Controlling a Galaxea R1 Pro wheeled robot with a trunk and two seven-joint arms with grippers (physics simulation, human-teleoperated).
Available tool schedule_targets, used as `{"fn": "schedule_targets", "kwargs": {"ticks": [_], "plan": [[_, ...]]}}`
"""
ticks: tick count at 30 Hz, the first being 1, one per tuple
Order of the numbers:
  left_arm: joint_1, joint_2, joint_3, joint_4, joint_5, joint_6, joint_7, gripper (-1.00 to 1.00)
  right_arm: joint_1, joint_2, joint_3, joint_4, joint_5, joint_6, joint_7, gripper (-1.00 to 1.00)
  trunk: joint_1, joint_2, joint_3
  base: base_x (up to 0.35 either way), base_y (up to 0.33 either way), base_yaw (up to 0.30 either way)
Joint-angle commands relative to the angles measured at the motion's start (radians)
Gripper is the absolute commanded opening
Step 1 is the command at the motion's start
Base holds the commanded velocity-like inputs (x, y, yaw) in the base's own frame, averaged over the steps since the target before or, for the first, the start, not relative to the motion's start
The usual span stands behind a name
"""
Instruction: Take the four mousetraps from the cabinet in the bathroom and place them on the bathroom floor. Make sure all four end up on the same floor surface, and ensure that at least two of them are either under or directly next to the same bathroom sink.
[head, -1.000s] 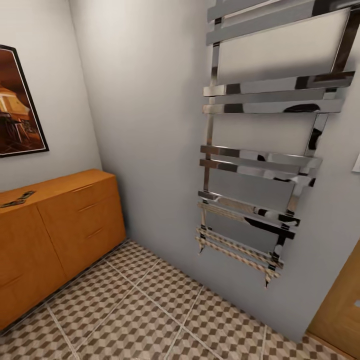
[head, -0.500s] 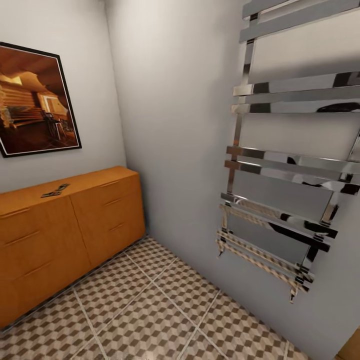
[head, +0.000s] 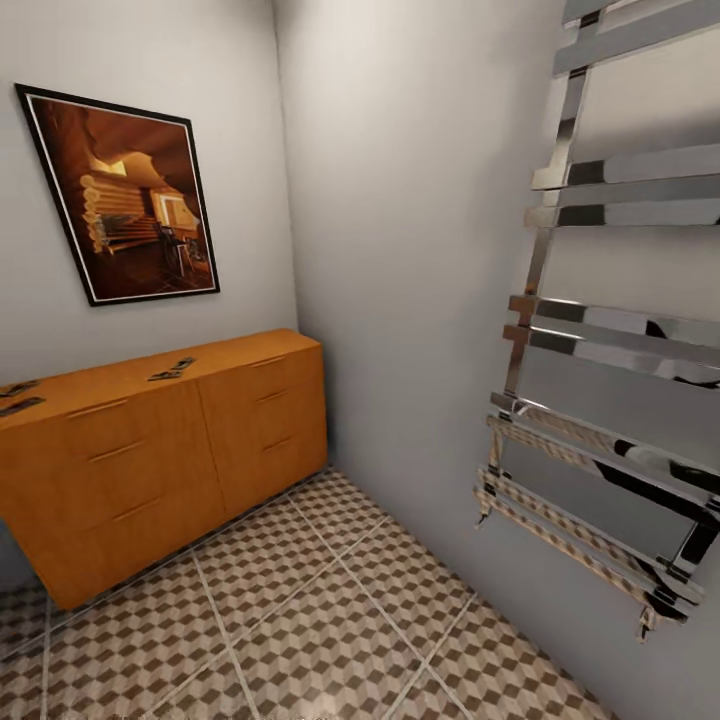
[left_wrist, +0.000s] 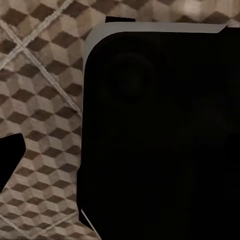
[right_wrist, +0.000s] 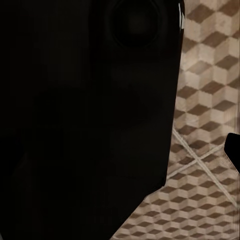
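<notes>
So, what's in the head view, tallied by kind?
Cabinet: 1
Framed picture: 1
Chrome towel rail: 1
Mousetraps on the cabinet top: 3 dark patches, too small to separate further
Total: 6

orange-brown cabinet (head: 150, 460), cube-patterned floor (head: 300, 620)

- In the left wrist view, a big black part of the robot's body (left_wrist: 160, 135) is very close to the camera.
- In the right wrist view, a similar black part (right_wrist: 85, 115) is seen.
- The jaws cannot be made out.
</notes>
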Motion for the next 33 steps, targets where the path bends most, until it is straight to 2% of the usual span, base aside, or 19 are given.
{"fn": "schedule_targets", "kwargs": {"ticks": [1, 33], "plan": [[0.0, 0.0, 0.002, 0.0, 0.006, -0.002, 0.0, 1.0, 0.0, 0.0, 0.001, 0.0, 0.001, 0.0, -0.001, 1.0, 0.0, 0.0, -0.001, 0.0, 0.0, 0.28], [0.0, -0.001, 0.003, -0.001, 0.007, -0.004, 0.0, 1.0, 0.0, 0.001, 0.001, 0.0, 0.001, 0.0, -0.002, 1.0, 0.0, 0.0, -0.001, 0.0, 0.0, 0.28]]}}
